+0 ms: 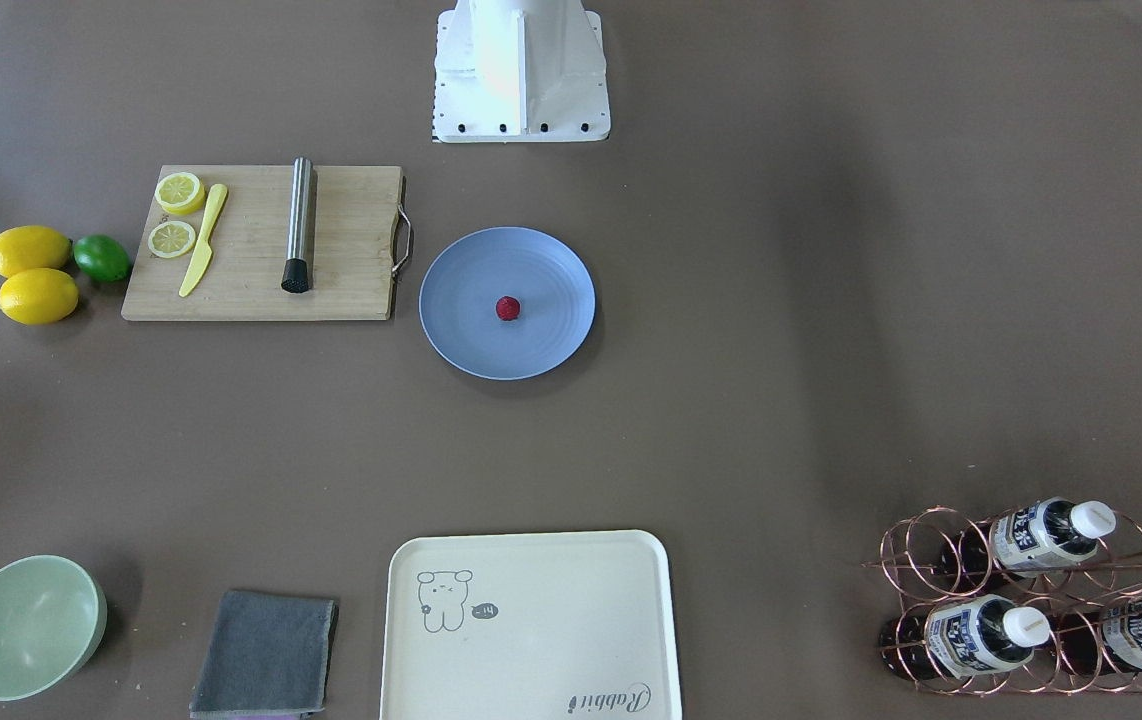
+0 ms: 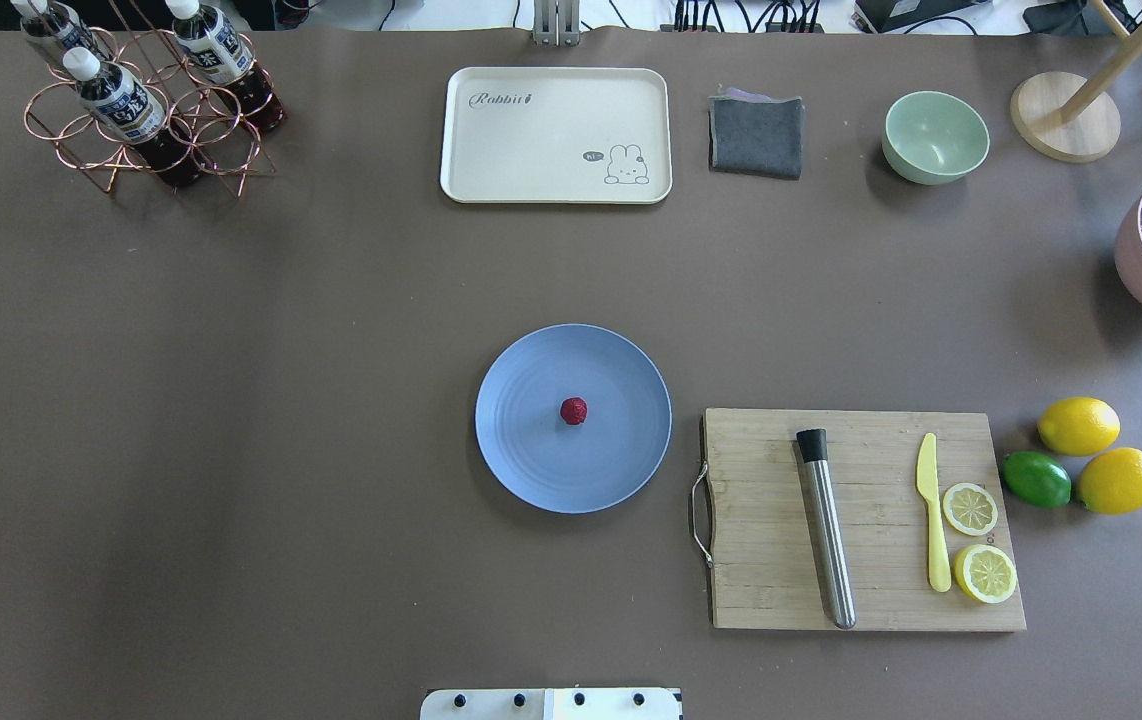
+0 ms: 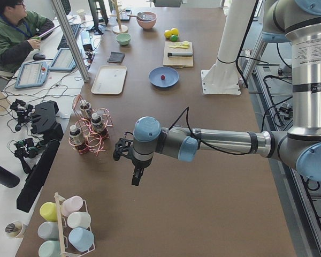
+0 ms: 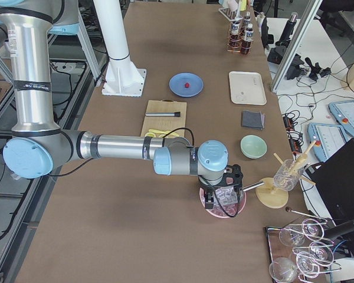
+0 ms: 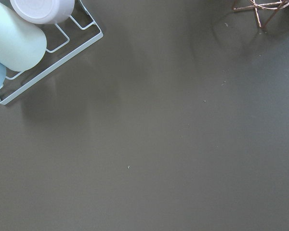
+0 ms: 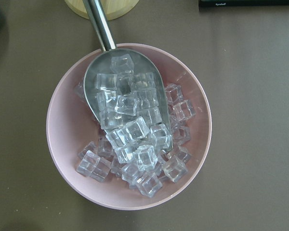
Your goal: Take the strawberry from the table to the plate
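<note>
- Currently the strawberry sits near the middle of the blue plate, nothing touching it.
- Plate rests on the brown table, just beside the handle end of the wooden cutting board.
- Left gripper hangs over bare table near the copper bottle rack, well apart from the plate; fingers spread.
- Right gripper hovers above the pink bowl of ice cubes with a metal scoop; fingers spread too.
</note>
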`<state>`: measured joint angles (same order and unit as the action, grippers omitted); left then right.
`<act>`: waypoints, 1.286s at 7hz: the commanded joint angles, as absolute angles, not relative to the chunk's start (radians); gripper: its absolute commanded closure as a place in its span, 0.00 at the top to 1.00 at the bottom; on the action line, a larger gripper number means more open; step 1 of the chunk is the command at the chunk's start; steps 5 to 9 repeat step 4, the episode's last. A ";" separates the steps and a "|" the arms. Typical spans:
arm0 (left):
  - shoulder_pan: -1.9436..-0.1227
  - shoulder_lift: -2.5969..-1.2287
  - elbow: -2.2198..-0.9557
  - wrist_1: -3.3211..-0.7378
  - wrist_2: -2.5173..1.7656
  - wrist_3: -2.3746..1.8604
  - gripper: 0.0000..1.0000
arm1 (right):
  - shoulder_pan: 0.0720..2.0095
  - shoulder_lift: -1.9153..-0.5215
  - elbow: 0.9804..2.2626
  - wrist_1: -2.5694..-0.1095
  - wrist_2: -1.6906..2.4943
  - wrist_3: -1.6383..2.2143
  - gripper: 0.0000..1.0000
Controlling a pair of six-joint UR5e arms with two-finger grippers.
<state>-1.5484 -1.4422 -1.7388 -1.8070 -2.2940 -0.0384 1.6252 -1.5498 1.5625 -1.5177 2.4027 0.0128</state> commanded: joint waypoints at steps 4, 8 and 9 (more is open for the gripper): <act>-1.551 -1.448 -1.740 -1.807 -2.296 -0.038 0.98 | 1.621 -1.540 1.559 -1.519 2.398 0.017 1.00; -1.551 -1.448 -1.740 -1.807 -2.296 -0.038 0.98 | 1.621 -1.540 1.559 -1.519 2.398 0.017 1.00; -1.551 -1.448 -1.740 -1.807 -2.296 -0.038 0.98 | 1.621 -1.540 1.559 -1.519 2.398 0.017 1.00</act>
